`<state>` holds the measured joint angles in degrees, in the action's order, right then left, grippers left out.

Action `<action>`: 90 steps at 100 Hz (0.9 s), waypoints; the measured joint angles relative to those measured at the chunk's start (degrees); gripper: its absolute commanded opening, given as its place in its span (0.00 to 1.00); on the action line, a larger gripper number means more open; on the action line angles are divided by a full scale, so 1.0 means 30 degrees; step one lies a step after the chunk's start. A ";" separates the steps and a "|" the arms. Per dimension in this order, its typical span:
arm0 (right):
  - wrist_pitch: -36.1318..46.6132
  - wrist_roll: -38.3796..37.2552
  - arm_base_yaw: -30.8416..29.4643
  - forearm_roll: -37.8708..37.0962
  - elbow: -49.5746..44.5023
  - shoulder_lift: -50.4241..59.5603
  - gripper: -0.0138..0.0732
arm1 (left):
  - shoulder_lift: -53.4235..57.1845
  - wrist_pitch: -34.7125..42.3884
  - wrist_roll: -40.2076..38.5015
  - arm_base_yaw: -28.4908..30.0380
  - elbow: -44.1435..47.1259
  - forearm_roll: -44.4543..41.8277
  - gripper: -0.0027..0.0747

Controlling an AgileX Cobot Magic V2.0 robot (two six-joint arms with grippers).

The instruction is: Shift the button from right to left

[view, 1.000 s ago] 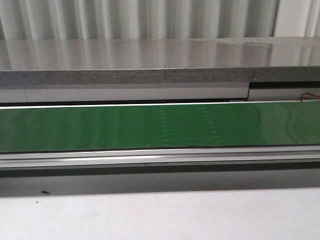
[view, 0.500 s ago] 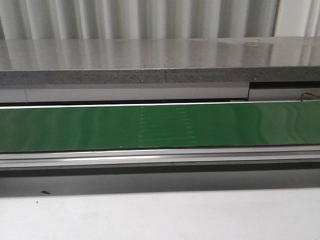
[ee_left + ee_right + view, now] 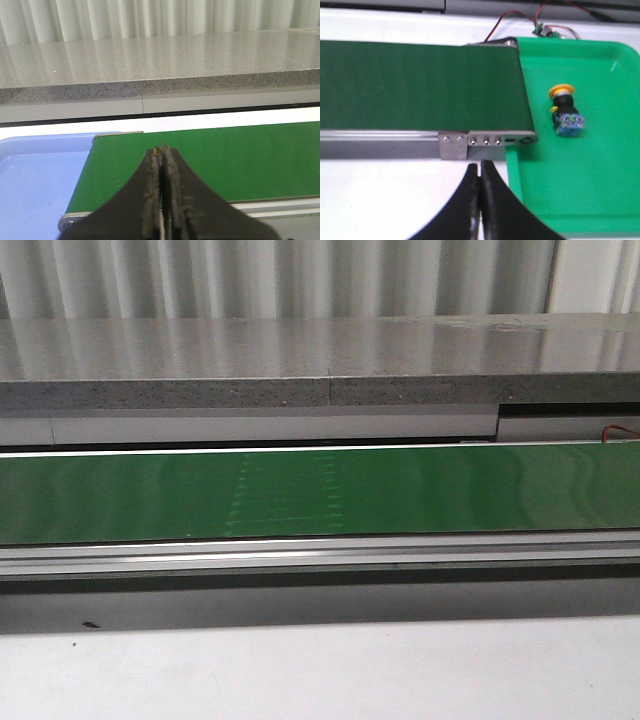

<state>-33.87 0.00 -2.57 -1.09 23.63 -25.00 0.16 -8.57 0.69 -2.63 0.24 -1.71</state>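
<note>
The button point(image 3: 565, 110) lies on its side in the green tray point(image 3: 600, 170), yellow cap toward the belt's far side, blue-grey block nearer me. It shows only in the right wrist view. My right gripper point(image 3: 480, 167) is shut and empty over the white table, just short of the conveyor's end bracket and left of the tray's edge. My left gripper point(image 3: 162, 150) is shut and empty above the green belt point(image 3: 225, 155) near its left end. Neither gripper shows in the front view.
The green conveyor belt point(image 3: 320, 490) runs across the front view, a grey stone counter point(image 3: 320, 360) behind it. A blue tray point(image 3: 35, 180) sits at the belt's left end. Red and black wires with a small board point(image 3: 545, 27) lie beyond the green tray.
A faint pale pattern on the belt has shifted leftward across the front view, so the belt surface is running to the left. My right gripper has turned.
</note>
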 measured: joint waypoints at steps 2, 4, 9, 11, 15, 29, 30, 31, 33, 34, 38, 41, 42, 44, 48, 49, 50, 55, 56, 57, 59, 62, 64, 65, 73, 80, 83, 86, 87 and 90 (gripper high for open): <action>-0.0127 0.0000 0.0000 0.0000 0.0112 -0.0177 0.08 | 0.0000 0.0000 0.0000 0.0000 0.0000 0.0000 0.01; -0.0301 0.0000 0.0000 0.0000 0.0241 -0.0431 0.08 | 0.0000 0.0000 0.0000 0.0000 0.0000 0.0000 0.01; -0.0676 0.0000 0.0000 0.0000 0.0541 -0.1027 0.08 | 0.0000 0.0000 0.0000 0.0000 0.0000 0.0000 0.01; -0.0801 0.0000 0.0000 0.0000 0.0677 -0.1274 0.08 | 0.0000 0.0000 0.0000 0.0000 0.0000 0.0000 0.01; -0.1032 0.0000 0.0000 0.0000 0.0943 -0.1767 0.08 | 0.0000 0.0000 0.0000 0.0000 0.0000 0.0000 0.01; -0.1594 0.0000 0.0000 0.0000 0.1829 -0.3384 0.09 | 0.0000 0.0000 0.0000 0.0000 0.0000 0.0000 0.01; -0.1657 0.0000 0.0000 0.0000 0.1875 -0.3545 0.10 | 0.0000 0.0000 0.0000 0.0000 0.0000 0.0000 0.01; -0.1718 0.0000 0.0000 0.0000 0.1969 -0.3628 0.10 | 0.0000 0.0000 0.0000 0.0000 0.0000 0.0000 0.01; -0.1822 0.0000 0.0000 0.0000 0.2109 -0.3875 0.11 | 0.0000 0.0000 0.0000 0.0000 0.0000 0.0000 0.01; -0.1859 0.0000 0.0000 0.0000 0.2161 -0.3955 0.12 | 0.0000 0.0000 0.0000 0.0000 0.0000 0.0000 0.01; -0.2153 0.0000 0.0000 0.0000 0.2479 -0.4452 0.17 | 0.0000 0.0000 0.0000 0.0000 0.0000 0.0000 0.01; -0.2387 0.0000 0.0000 0.0000 0.2714 -0.4793 0.21 | 0.0000 0.0000 0.0000 0.0000 0.0000 0.0000 0.01; -0.2447 0.0000 0.0000 0.0000 0.2771 -0.4880 0.23 | 0.0000 0.0000 0.0000 0.0000 0.0000 0.0000 0.01; -0.2604 0.0000 0.0000 0.0000 0.2960 -0.5232 0.27 | 0.0000 0.0000 0.0000 0.0000 0.0000 0.0000 0.01; -0.2912 0.0000 0.0000 0.0042 0.3353 -0.5667 0.36 | 0.0000 0.0000 0.0000 0.0000 0.0000 0.0000 0.01; -0.2974 0.0000 0.0000 0.0083 0.3418 -0.5839 0.38 | 0.0000 0.0000 0.0000 0.0000 0.0000 0.0000 0.01; -0.3088 0.0000 0.0000 0.0073 0.3562 -0.5925 0.42 | 0.0000 0.0000 0.0000 0.0000 0.0000 0.0000 0.01; -0.3433 0.0000 0.0000 0.0178 0.4058 -0.6560 0.55 | 0.0000 0.0000 0.0000 0.0000 0.0000 0.0000 0.01; -0.3477 0.0000 0.0000 0.0220 0.4129 -0.6740 0.57 | 0.0000 0.0000 0.0000 0.0000 0.0000 0.0000 0.01; -0.3560 0.0000 0.0000 0.0215 0.4279 -0.6830 0.61 | 0.0000 0.0000 0.0000 0.0000 0.0000 0.0000 0.01; -0.3678 0.0000 0.0000 0.0226 0.4498 -0.7104 0.66 | 0.0000 0.0000 0.0000 0.0000 0.0000 0.0000 0.01; -0.3783 0.0000 0.0000 0.0364 0.4774 -0.7465 0.72 | 0.0000 0.0000 0.0000 0.0000 0.0000 0.0000 0.01; -0.3848 0.0000 0.0000 0.0364 0.4984 -0.7733 0.75 | 0.0000 0.0000 0.0000 0.0000 0.0000 0.0000 0.01; -0.3856 0.0000 0.0000 0.0364 0.5050 -0.7914 0.76 | 0.0000 0.0000 0.0000 0.0000 0.0000 0.0000 0.01; -0.4090 0.0000 0.0000 0.0603 0.5795 -0.8916 0.76 | 0.0000 0.0000 0.0000 0.0000 0.0000 0.0000 0.01; -0.4211 0.0000 0.0000 0.0778 0.6414 -0.9756 0.75 | 0.0000 0.0000 0.0000 0.0000 0.0000 0.0000 0.01; -0.4253 0.0000 -0.0037 0.0818 0.6668 -1.0086 0.74 | 0.0000 0.0000 0.0000 0.0000 0.0000 0.0000 0.01; -0.4351 0.0000 -0.0088 0.0846 0.6927 -1.0491 0.74 | 0.0000 0.0000 0.0000 0.0000 0.0000 0.0000 0.01; -0.4390 0.0000 -0.0084 0.0846 0.7054 -1.0574 0.74 | 0.0000 0.0000 0.0000 0.0000 0.0000 0.0000 0.01; -0.4519 0.0000 -0.0219 0.0862 0.7326 -1.0900 0.74 | 0.0000 0.0000 0.0000 0.0000 0.0000 0.0000 0.01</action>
<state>-47.42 0.00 -3.23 1.49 45.60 -57.70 0.16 -8.57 0.69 -2.63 0.24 -1.71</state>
